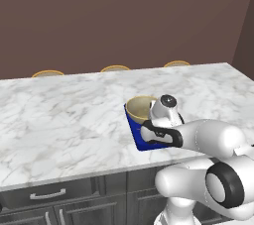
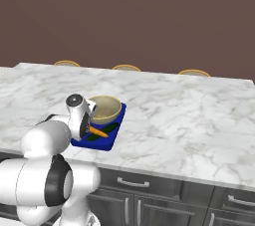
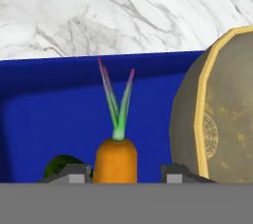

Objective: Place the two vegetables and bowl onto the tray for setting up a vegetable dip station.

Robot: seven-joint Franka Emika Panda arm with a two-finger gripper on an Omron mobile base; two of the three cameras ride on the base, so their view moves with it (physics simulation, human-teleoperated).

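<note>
The deep blue tray (image 1: pixel 135 135) (image 2: pixel 106 144) (image 3: pixel 49 109) lies near the counter's front edge. The tan bowl (image 1: pixel 138 108) (image 2: pixel 105 108) (image 3: pixel 217 114) stands on its far part. The orange carrot (image 2: pixel 98 132) (image 3: pixel 116 161) lies on the tray, its green top pointing away from the hand. The dark green cucumber (image 2: pixel 108 130) (image 3: pixel 62 165) lies crosswise under it. My gripper (image 3: pixel 123 176) (image 2: pixel 90 129) hangs low over the tray with one finger on each side of the carrot. Its jaws stand open, and a gap shows between the carrot and the right fingertip (image 3: pixel 177 174).
The white marble counter (image 1: pixel 64 115) (image 2: pixel 189 115) stretches wide on both sides of the tray. Three flat tan-rimmed discs (image 1: pixel 115 68) (image 2: pixel 126 67) sit along its far edge against the brown wall. Dark drawers with handles (image 1: pixel 47 195) run below the front edge.
</note>
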